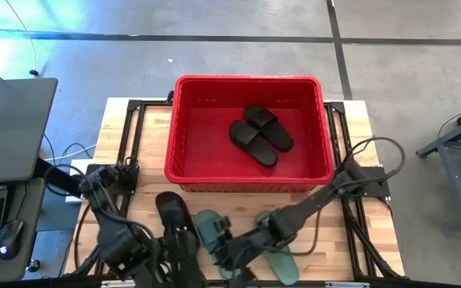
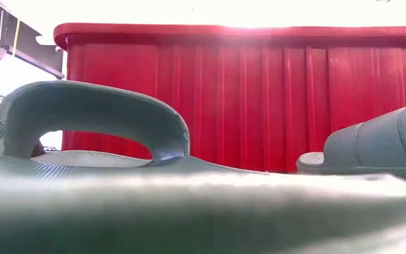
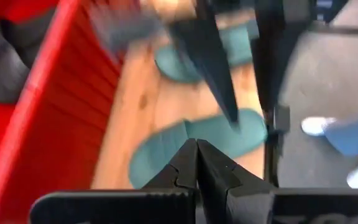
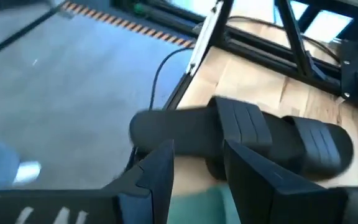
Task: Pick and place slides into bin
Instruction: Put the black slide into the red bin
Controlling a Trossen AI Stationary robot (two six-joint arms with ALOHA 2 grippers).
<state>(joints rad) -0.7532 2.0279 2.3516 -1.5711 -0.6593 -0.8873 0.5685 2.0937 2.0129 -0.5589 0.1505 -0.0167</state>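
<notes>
High view: red bin (image 1: 184, 128) sits at the table's far middle, two black slides (image 1: 260, 134) lying side by side on its floor. On the near strip of wooden table (image 1: 358, 136): two black slides (image 1: 172, 214), then two teal slides (image 1: 209, 227) to their right, all just in front of the bin wall. Left gripper (image 1: 189, 268) hangs low at the near edge by the black slides; right gripper (image 1: 234, 254) reaches across over the teal pair (arm covers part of them). Low view: a teal slide (image 2: 90, 127) fills the foreground, strap arched, a second teal one (image 2: 372, 148) at right; ribbed bin wall (image 2: 259, 99) behind. Left wrist view: left fingers (image 3: 185, 165) pressed together, holding nothing, above a teal slide (image 3: 197, 140). Right wrist view: right fingers (image 4: 160, 168) spread apart, over black slides (image 4: 247, 134) on the table.
</notes>
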